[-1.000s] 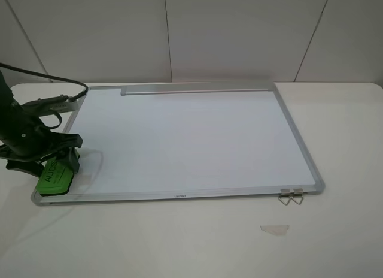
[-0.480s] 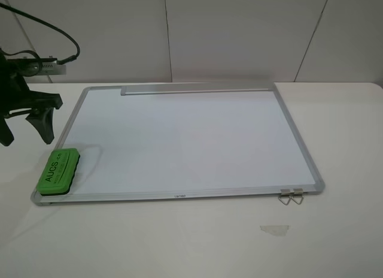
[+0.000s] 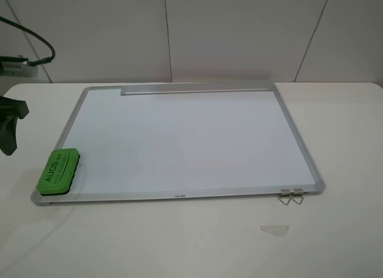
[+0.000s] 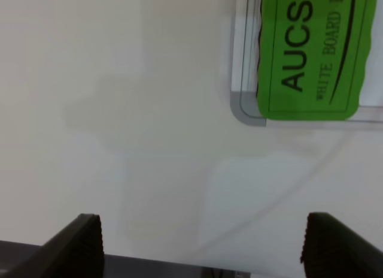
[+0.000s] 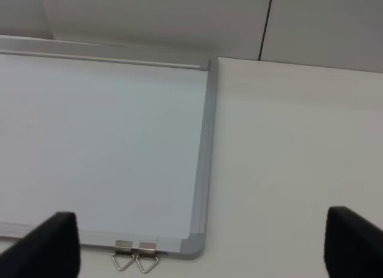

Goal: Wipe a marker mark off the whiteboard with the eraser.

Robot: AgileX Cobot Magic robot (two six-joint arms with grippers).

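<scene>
Eraser on whiteboard corner, left end effector spread wide, empty, touching nothing

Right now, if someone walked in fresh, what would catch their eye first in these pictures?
The bright green eraser stands out most, lying on the near left corner of the whiteboard, with nothing holding it. The board itself fills most of the table and looks clean, with no mark visible. At the far left edge, the left tool hangs open above the table, apart from the eraser.
</scene>
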